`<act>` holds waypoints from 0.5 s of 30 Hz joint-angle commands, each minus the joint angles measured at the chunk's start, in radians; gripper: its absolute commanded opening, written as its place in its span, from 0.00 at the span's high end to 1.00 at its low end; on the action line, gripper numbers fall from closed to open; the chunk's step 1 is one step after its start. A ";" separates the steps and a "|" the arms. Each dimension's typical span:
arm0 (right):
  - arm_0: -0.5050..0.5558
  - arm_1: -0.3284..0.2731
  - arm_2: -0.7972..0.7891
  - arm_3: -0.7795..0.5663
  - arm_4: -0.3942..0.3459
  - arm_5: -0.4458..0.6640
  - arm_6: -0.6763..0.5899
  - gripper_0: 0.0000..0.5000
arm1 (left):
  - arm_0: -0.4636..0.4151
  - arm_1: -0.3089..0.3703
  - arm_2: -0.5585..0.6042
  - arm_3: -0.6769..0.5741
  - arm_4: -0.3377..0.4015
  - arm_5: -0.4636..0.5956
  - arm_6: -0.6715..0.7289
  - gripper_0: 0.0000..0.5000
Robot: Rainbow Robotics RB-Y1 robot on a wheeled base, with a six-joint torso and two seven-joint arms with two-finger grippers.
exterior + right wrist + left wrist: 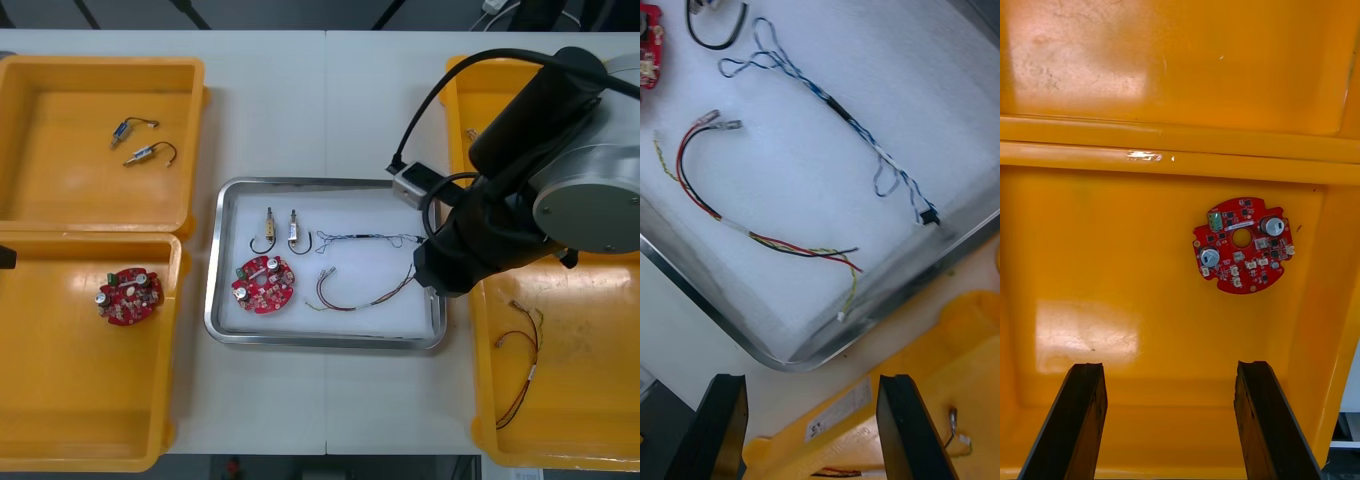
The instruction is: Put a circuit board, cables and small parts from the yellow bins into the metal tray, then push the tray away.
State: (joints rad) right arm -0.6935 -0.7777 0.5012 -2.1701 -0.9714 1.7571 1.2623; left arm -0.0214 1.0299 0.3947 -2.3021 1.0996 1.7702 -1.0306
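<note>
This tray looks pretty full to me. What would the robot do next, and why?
Probably lower the open right gripper against the metal tray's rim, ready to push it away. The tray already holds a circuit board, a blue and white cable, a red and yellow cable and two small metal parts. The open left gripper hangs over a yellow bin.

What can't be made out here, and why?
- Front view: the right arm covers part of the far right bin and the tray's right rim; small parts in the far left bin are too small to identify.
- Right wrist view: the edge cuts off the tray's circuit board; the open right gripper hangs by its corner.
- Open left gripper hovers at the near left bin.
</note>
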 commanded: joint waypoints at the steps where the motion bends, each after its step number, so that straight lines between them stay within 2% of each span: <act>1: -0.069 -0.009 0.091 -0.022 0.011 -0.033 0.127 0.00 | 0.015 0.053 0.047 -0.039 -0.009 0.034 0.046 0.00; 2: -0.089 0.006 0.148 -0.019 0.031 -0.054 0.186 0.00 | 0.015 0.055 0.056 -0.042 -0.003 0.044 0.046 0.00; 8: -0.139 0.051 0.287 -0.005 0.085 -0.107 0.285 0.00 | 0.014 0.055 0.059 -0.043 -0.007 0.055 0.046 0.00; 15: -0.173 0.109 0.405 0.026 0.151 -0.145 0.296 0.00 | 0.014 0.056 0.059 -0.043 -0.010 0.055 0.046 0.00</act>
State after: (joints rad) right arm -0.8171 -0.7110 0.8548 -2.1485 -0.8496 1.6338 1.5273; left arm -0.0213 1.0361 0.4245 -2.3199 1.0992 1.8171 -1.0306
